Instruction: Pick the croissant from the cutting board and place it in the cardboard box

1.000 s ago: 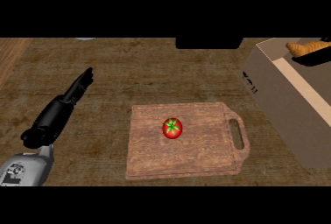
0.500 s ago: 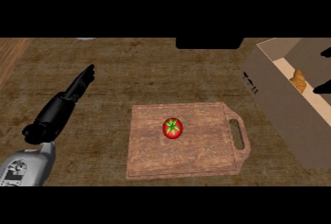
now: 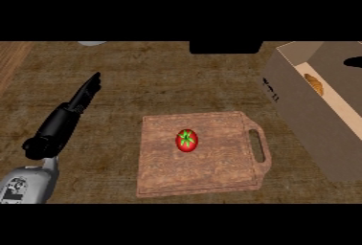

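croissant (image 3: 314,84) in box (image 3: 300,112), near my right hand (image 3: 353,61), grip can't tell | left hand (image 3: 83,98) open, far from box | risk: right hand snags box wall on lifting out, shifts box

Tabletop (image 3: 141,81): dark brown, streaked wood grain.
Board (image 3: 212,167): reddish-brown, mottled grain.
Tomato (image 3: 186,140): red, green star-shaped top.
Box (image 3: 304,110), at the tabletop's right edge: tan cardboard, black print on side wall.
Croissant (image 3: 314,84): golden orange.
Left hand (image 3: 63,123): black; forearm (image 3: 25,184) grey.

The brown tabletop (image 3: 155,81) carries a wooden cutting board (image 3: 212,174) at its middle and a cardboard box (image 3: 304,112) at its right.
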